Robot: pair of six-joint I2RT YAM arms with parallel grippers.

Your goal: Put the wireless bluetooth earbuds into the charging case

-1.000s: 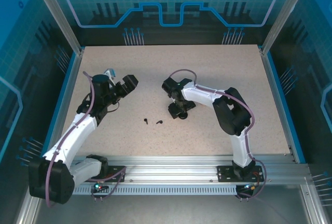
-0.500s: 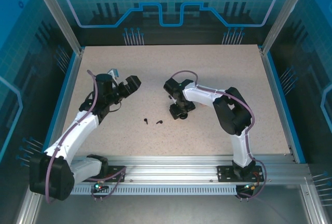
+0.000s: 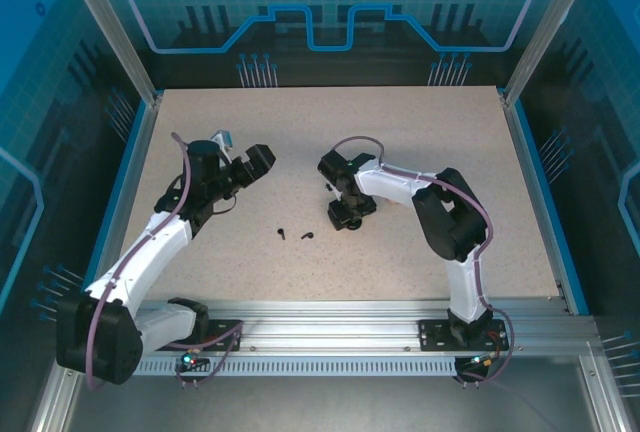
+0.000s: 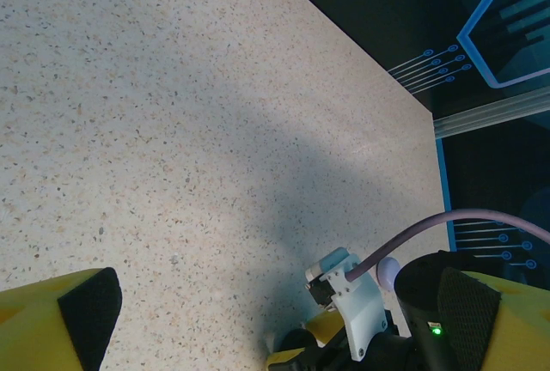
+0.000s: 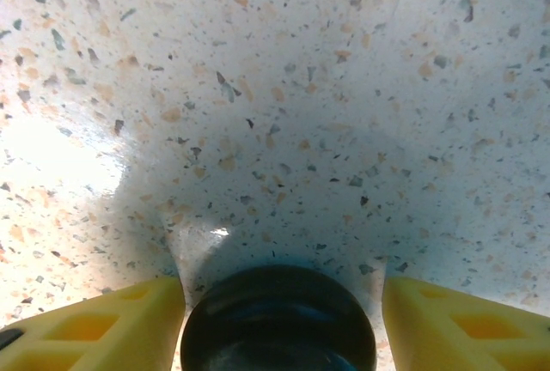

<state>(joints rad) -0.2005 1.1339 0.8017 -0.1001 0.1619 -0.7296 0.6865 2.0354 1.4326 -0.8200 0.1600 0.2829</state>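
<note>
Black earbud A (image 3: pixel 283 233) and black earbud B (image 3: pixel 307 236) lie loose on tabletop (image 3: pixel 420 122), just apart, approx. centre-front, left of charging case (image 5: pixel 278 324). Case sits btwn right gripper (image 3: pixel 345 214) fingers; I can't tell whether they pinch it. Left gripper (image 3: pixel 245 155) spread wide, nothing in it, well apart from earbuds.

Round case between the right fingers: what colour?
Round case is black; right wrist view shows it best.
</note>
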